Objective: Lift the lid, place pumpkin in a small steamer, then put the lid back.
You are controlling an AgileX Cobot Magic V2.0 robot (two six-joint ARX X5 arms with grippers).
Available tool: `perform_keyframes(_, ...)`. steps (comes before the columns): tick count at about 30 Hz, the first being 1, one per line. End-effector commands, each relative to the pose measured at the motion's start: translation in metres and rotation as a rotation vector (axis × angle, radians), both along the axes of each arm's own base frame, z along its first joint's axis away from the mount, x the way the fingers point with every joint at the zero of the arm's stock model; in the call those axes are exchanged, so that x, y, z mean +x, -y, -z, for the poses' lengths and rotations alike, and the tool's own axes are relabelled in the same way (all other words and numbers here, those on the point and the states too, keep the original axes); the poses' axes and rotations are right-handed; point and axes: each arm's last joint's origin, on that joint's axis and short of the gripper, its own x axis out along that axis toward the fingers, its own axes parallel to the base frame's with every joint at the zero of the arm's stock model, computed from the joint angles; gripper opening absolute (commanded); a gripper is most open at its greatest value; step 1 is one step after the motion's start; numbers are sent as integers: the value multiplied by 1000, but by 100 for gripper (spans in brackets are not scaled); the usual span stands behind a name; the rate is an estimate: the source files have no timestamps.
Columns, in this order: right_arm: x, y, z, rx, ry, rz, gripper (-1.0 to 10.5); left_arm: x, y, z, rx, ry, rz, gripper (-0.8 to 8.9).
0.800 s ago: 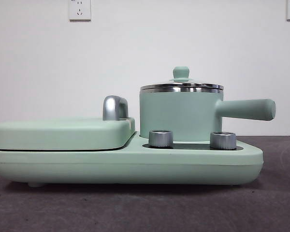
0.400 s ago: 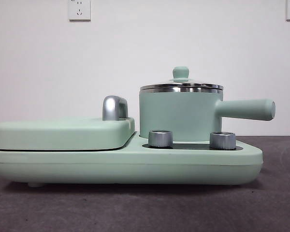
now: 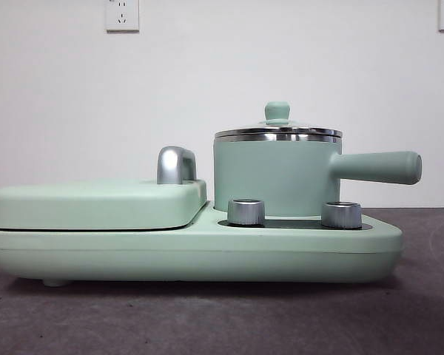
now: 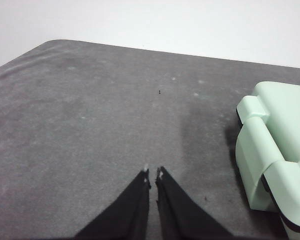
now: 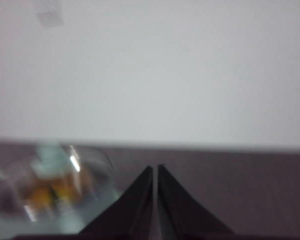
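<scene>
Cooker base (image 3: 207, 255): rests on the worktop (image 3: 222, 318), before the wall (image 3: 207, 81).
Griddle cover (image 3: 96, 203): on the base's left half; a handle rises from its right end.
Small steamer (image 3: 274, 177): stands on the base's right half, side handle pointing right.
Lid (image 3: 277, 127): seated on the small steamer's rim, knob on top.
2 dials (image 3: 246, 211): on the base, before the small steamer, 1 left, 1 right.
2 wall sockets (image 3: 122, 15): high on the wall, 1 above the griddle cover, 1 at the far right.
</scene>
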Motion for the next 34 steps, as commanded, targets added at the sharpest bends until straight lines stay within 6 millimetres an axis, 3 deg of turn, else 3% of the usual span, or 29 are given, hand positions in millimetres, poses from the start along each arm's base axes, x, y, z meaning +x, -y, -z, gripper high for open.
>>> perform_keyframes(1, 1, 4, 21, -78, -70, 49, 14, 1, 0, 7, -8, -21, -8, 28)
perform_keyframes(6, 1, 10, 55, -123, -222, 102, 14, 1, 0, 7, -8, -21, -8, 28)
perform_keyframes(13, -6, 12, 76, -134, -365, 155, 14, 1, 0, 7, -8, -21, -8, 28)
perform_keyframes(22, -9, 17, 73, -140, -344, 311, 14, 1, 0, 7, -8, -20, -8, 28)
perform_keyframes(34, -10, 17, 70, -135, -305, 328, 14, 1, 0, 7, -8, -20, -8, 28)
